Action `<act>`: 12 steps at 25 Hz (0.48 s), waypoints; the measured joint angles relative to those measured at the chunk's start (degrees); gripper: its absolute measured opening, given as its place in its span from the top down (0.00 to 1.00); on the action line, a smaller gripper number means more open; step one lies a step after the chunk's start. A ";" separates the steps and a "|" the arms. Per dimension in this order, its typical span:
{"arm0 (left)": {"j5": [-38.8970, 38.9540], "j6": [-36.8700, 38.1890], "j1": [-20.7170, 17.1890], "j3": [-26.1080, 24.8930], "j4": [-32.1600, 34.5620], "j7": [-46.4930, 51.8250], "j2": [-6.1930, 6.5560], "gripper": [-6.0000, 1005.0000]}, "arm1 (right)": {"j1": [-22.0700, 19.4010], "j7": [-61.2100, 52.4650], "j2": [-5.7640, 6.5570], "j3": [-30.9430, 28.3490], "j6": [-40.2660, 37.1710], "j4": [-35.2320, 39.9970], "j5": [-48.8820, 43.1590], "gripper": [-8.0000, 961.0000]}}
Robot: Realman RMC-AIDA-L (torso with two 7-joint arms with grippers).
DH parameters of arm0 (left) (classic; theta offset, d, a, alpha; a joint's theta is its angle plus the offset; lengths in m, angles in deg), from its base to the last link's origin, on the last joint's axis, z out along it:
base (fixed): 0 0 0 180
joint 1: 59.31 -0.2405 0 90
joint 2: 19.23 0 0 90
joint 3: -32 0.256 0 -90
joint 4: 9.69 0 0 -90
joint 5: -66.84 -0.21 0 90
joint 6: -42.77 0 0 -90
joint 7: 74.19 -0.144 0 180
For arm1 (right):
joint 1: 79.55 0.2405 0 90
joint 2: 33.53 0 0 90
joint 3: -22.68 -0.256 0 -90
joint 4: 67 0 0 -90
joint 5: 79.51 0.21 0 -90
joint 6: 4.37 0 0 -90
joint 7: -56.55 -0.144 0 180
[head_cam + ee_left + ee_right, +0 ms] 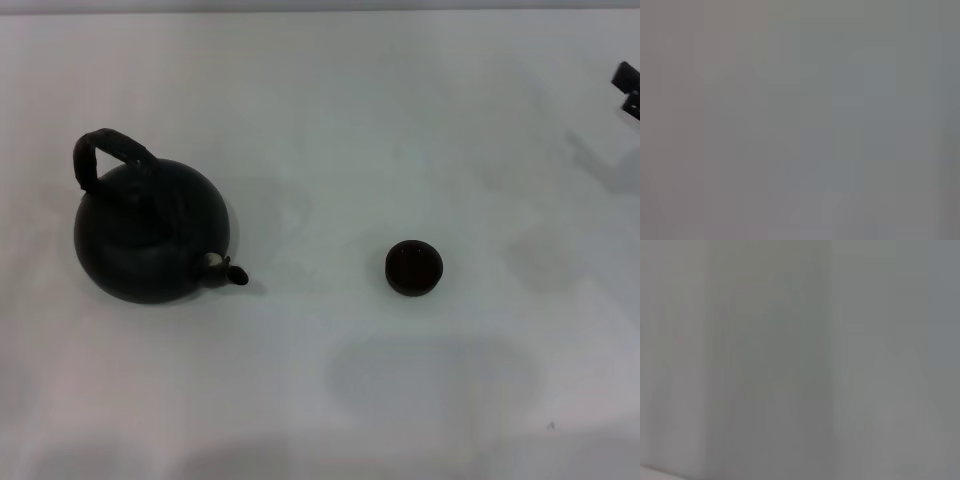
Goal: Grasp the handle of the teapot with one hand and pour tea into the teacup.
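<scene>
The large matte-black teapot (150, 235) stands on the white table at the left of the head view, its short spout (232, 271) pointing right toward the teacup. Its dark, rough handle (105, 155) arches over the top, leaning to the far left. The small dark teacup (414, 268) stands upright near the middle right, apart from the pot. My right gripper (628, 88) shows only as two dark tips at the far right edge, away from both. My left gripper is out of view. Both wrist views show only a blank grey surface.
The white table (320, 400) spreads across the whole head view, with its far edge along the top. Faint shadows lie on it in front of the teacup and at the far right.
</scene>
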 joint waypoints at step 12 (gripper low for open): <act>7.56 1.01 4.19 0.00 -11.36 -4.87 -0.32 0.41 | -0.22 18.12 -0.10 -11.83 6.01 -15.21 0.00 0.10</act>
